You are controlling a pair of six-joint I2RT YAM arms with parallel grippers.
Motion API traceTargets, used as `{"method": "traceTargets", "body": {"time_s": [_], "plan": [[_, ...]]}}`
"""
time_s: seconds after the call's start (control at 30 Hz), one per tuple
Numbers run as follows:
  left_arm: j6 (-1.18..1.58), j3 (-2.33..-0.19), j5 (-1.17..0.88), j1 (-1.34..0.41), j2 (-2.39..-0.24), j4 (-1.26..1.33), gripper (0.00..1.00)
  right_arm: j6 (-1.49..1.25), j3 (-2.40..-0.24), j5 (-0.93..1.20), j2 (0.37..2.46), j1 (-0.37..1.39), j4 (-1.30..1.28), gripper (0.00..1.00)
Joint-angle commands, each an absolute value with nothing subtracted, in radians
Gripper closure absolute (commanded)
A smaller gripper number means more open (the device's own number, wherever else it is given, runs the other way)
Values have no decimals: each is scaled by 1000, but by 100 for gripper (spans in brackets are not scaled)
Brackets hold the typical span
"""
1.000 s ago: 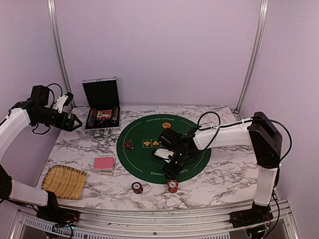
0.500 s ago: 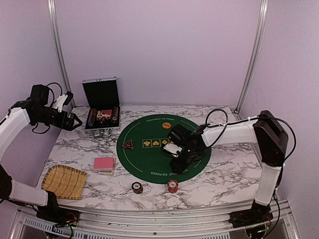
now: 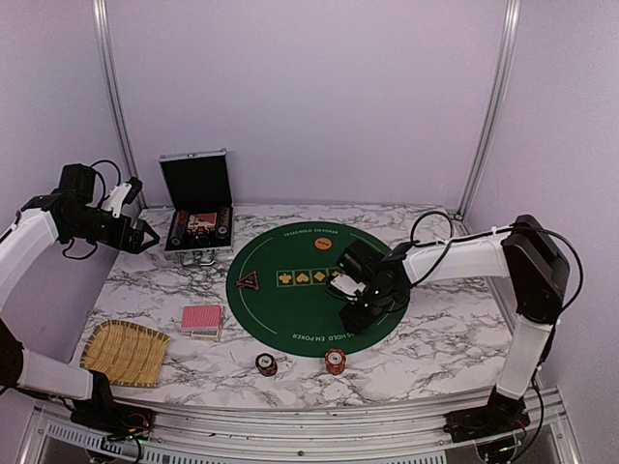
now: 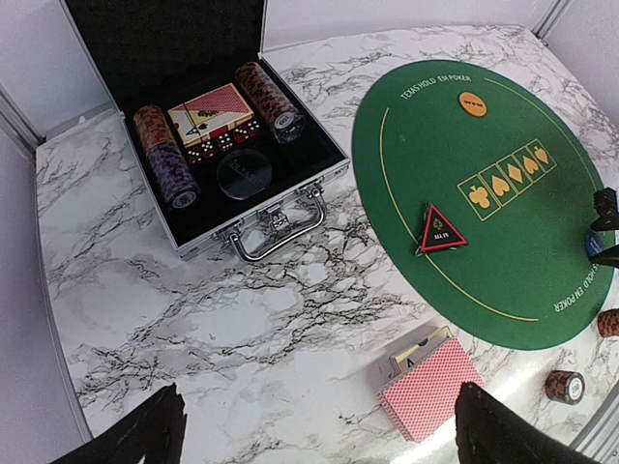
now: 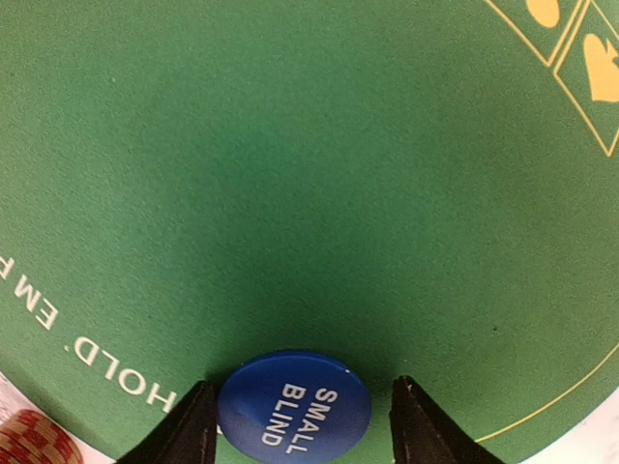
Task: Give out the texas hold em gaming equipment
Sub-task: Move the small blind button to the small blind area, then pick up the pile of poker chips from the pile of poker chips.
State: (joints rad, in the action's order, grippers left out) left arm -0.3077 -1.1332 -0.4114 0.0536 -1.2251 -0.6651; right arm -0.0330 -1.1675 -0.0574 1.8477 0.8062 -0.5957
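A blue round "SMALL BLIND" button (image 5: 293,411) lies on the green poker mat (image 3: 290,304) between the fingers of my right gripper (image 5: 302,387). The left finger touches it and a gap shows beside the right finger, so the gripper is open. My right gripper (image 3: 358,314) hangs low over the mat's near right part. The red-backed card deck (image 3: 201,320) rests on the marble left of the mat. A dark chip stack (image 3: 266,363) and a red chip stack (image 3: 335,362) stand near the front edge. My left gripper (image 3: 145,237) hovers open and empty at the far left.
An open silver case (image 3: 196,181) at the back left holds chip rows, cards and dice. An orange button (image 3: 323,244) and a red triangular "ALL IN" marker (image 3: 249,282) lie on the mat. A woven straw tray (image 3: 126,353) sits at the front left.
My right gripper has travelled to the right across the near part of the mat, and its jaws have narrowed slightly. The left arm has not moved.
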Motion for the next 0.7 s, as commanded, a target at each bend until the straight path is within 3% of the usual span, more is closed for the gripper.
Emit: {"method": "traceTargets", "body": {"time_s": [0.0, 0.2, 0.53, 0.67], "plan": [[-322, -1166, -433, 58, -1233, -691, 1, -55, -1180, -85, 1818, 793, -663, 36], [-325, -1166, -432, 57, -1229, -691, 1, -72, -1232, -65, 1759, 793, -712, 20], [-322, -1186, -438, 58, -1234, -702, 1, -79, -1306, 41, 1599, 912, -850, 3], [-325, -1192, -435, 58, -1236, -705, 1, -80, -1319, 77, 1586, 981, -902, 1]]}}
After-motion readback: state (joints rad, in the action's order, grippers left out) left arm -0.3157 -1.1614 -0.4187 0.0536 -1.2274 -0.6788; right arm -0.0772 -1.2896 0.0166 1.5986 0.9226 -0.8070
